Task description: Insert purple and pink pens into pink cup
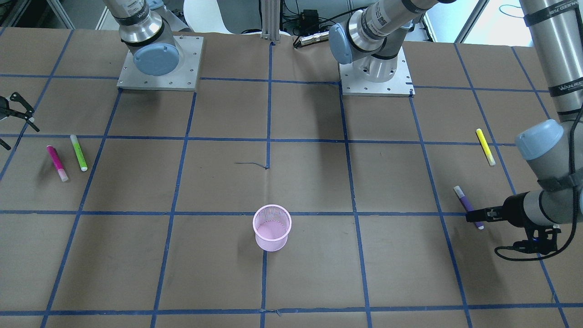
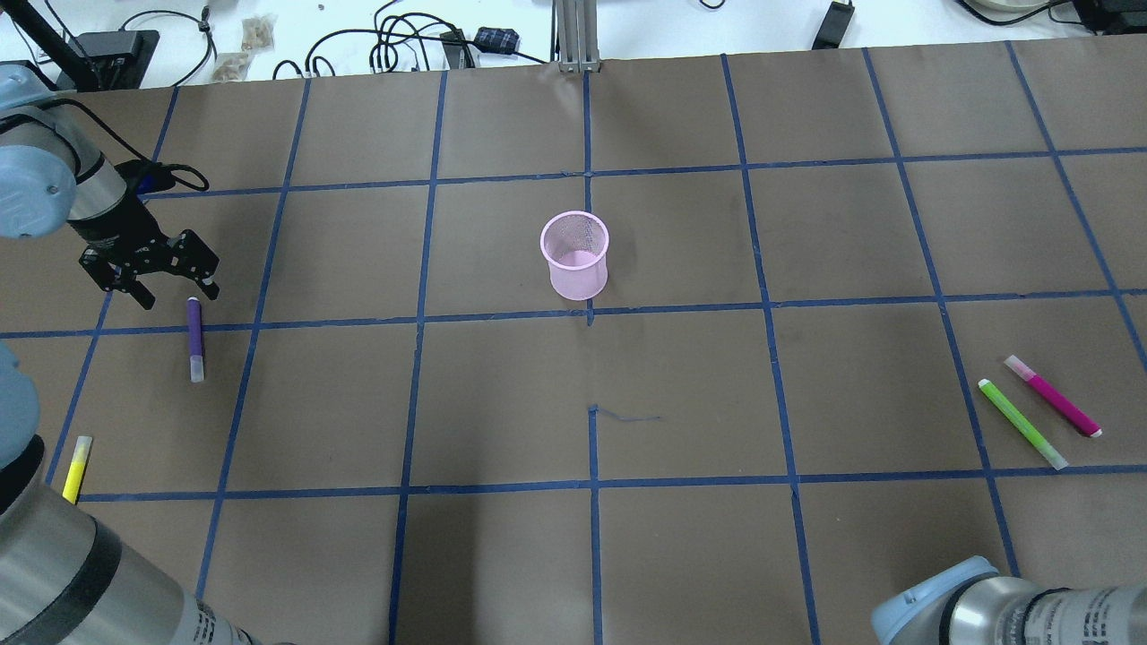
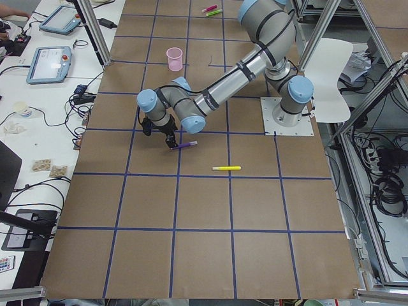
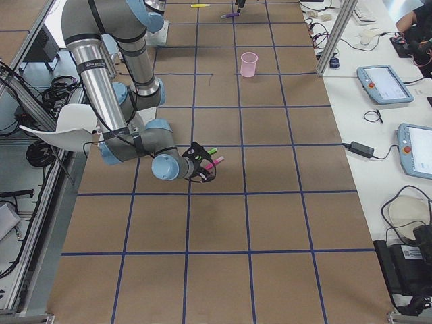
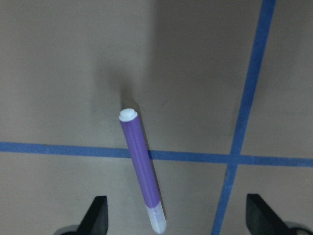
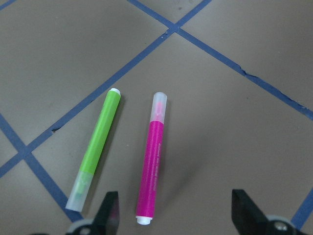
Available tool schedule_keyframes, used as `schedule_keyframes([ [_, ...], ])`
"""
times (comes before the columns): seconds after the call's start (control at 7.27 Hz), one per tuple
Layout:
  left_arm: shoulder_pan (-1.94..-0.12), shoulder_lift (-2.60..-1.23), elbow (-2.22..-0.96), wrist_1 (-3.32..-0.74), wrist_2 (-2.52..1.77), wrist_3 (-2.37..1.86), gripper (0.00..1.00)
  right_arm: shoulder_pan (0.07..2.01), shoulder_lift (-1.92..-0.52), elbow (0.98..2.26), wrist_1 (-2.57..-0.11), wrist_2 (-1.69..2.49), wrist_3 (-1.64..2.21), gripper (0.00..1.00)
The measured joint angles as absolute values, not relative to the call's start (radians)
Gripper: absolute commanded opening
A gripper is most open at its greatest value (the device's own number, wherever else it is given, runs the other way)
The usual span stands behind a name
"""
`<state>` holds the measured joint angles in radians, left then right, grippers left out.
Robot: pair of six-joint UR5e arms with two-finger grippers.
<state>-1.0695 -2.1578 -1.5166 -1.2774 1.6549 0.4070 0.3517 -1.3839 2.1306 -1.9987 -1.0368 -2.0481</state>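
Note:
The pink mesh cup (image 2: 575, 255) stands upright and empty at the table's middle. The purple pen (image 2: 194, 339) lies flat on the robot's left side. My left gripper (image 2: 176, 294) is open and hovers over the pen's far end; in the left wrist view the pen (image 5: 142, 171) lies between the fingers (image 5: 98, 215), untouched. The pink pen (image 1: 57, 163) lies on the robot's right side beside a green pen (image 1: 78, 152). My right gripper (image 1: 22, 136) is open above them; in the right wrist view the pink pen (image 6: 155, 171) lies between the spread fingers (image 6: 110, 215).
A yellow pen (image 2: 76, 468) lies near the left arm, closer to the robot than the purple pen. The green pen (image 6: 98, 147) lies a short gap from the pink one. Blue tape lines grid the brown table (image 2: 681, 403). The arm bases (image 1: 159, 64) stand at the robot's edge.

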Motion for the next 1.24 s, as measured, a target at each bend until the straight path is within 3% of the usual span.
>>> schedule_keyframes([
  [0.41,-1.066,-2.202,-1.508,-1.269,1.653,0.409,0.89,0.349,-1.302,2.204,-2.197,-1.029,-2.028,0.78],
  [0.55,-1.066,-2.205,-1.510,-1.269,1.653,0.409,0.80,0.349,-1.291,2.211,-2.216,-1.034,-2.030,0.78],
  [0.69,-1.066,-2.205,-1.512,-1.269,1.652,0.410,0.56,0.349,-1.289,2.215,-2.217,-1.042,-2.036,0.76],
  [1.24,-1.065,-2.206,-1.515,-1.270,1.646,0.414,0.54,0.350,-1.295,2.230,-2.206,-1.055,-2.066,0.63],
])
